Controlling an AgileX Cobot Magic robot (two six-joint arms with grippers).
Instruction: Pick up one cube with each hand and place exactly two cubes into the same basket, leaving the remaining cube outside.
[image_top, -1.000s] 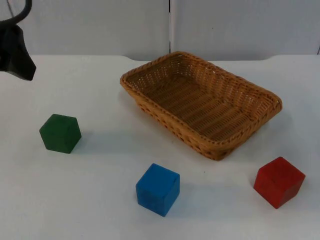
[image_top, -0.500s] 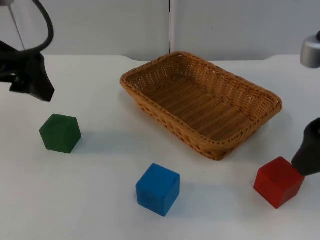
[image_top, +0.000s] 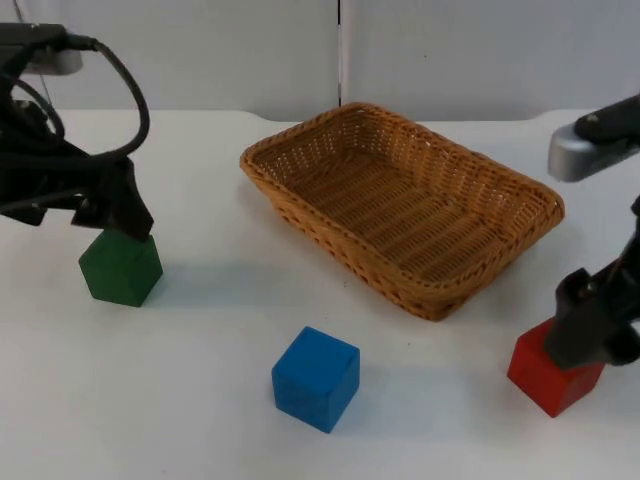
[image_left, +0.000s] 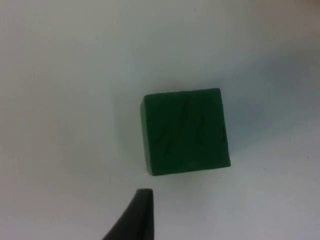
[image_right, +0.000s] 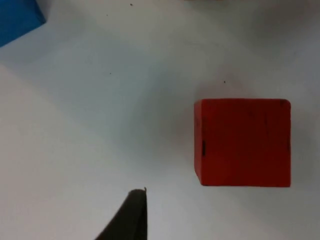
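Now both arms have come down from the basket's (image_top: 400, 205) far sides: the left gripper (image_top: 125, 222) hangs over the green cube (image_top: 120, 268), the right gripper (image_top: 585, 330) over the red cube (image_top: 548, 375); both grippers are open. Neither holds anything; the basket is empty.

My left gripper (image_top: 125, 222) hangs low at the table's left side, its arm reaching in from the upper left corner. My right gripper (image_top: 585, 335) hangs low at the table's right front, its arm coming down from the upper right.
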